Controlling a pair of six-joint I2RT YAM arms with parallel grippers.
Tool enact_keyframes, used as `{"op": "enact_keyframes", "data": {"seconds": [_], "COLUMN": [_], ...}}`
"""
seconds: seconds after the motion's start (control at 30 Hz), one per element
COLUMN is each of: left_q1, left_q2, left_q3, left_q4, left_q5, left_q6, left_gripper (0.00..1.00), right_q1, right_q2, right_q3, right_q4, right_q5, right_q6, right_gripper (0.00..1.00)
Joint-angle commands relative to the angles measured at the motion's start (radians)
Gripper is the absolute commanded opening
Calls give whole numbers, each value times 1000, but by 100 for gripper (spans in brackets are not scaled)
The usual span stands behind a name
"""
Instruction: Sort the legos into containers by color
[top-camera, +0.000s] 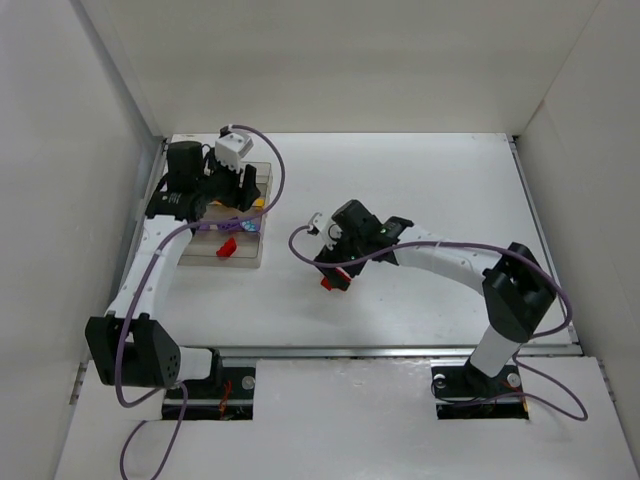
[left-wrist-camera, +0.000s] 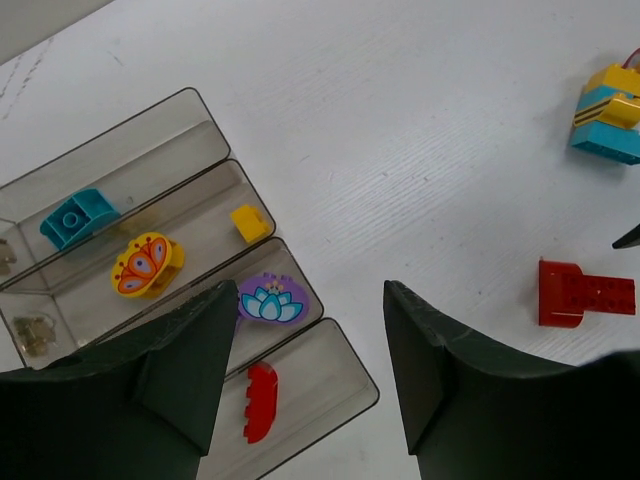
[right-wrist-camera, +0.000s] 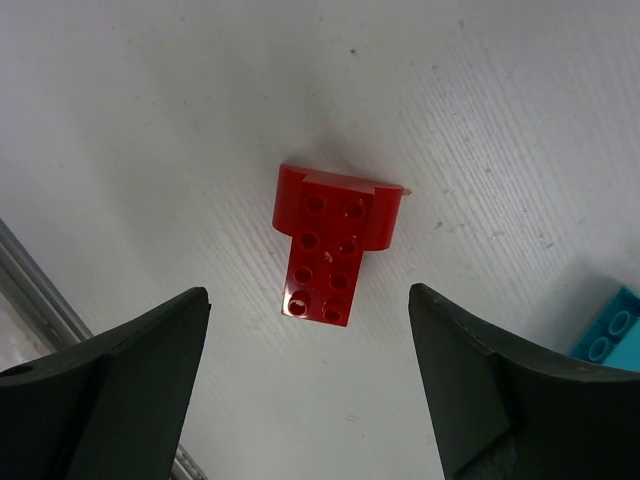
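Hovering: right jaws open over red brick (right-wrist-camera: 335, 245) | left jaws open above containers (left-wrist-camera: 160, 160) | butterfly print (left-wrist-camera: 143, 266), lotus print (left-wrist-camera: 272, 298)

Looking straight down at a red T-shaped lego (right-wrist-camera: 337, 245) lying flat mid-frame on the white table (right-wrist-camera: 150, 120), wide end toward the top. Got the pincer (right-wrist-camera: 308, 335) spread wide, dark fingers (right-wrist-camera: 130, 370) poking in lower left and lower right, touching nothing. Also catching a sliver of teal lego (right-wrist-camera: 610, 325) at the right edge, well apart from the red.
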Motion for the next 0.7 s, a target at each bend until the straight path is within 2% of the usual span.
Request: {"op": "enact_keyframes", "data": {"seconds": [0.0,0.1,0.17,0.3,0.47,0.53,0.57,0.6,0.67], "left_q1": [1,10,10,10,19,19,19,19,19], "left_q2": [-51,-64,-73,-94,-104,-113,-113,-113,-122], "left_q3": [-25,-37,-46,-55,-65,-65,-75,-75,-75], "left_q4": [-19,-19,-19,-19,-19,-19,-19,-19,-28], "left_q5": [-37,-37,-37,-46,-55,-55,-55,-55,-46], "left_q6": [-39,-39,-50,-50,-50,-50,-50,-50,-50], "left_gripper": [56,56,56,56,56,56,56,56,56], "right_q1": [25,25,25,25,25,25,25,25,25], "right_q2": [23,23,42,91,111,121,121,121,109], "right_q3": [-10,-36,-36,2,-10,-10,-10,-10,8], "right_q4": [34,80,91,82,103,103,103,103,103], "right_q5": [39,48,48,39,86,95,95,95,95], "right_q6": [39,39,39,49,68,68,68,77,77], "right_gripper": [85,82,74,73,59,56,51,37,25]}}
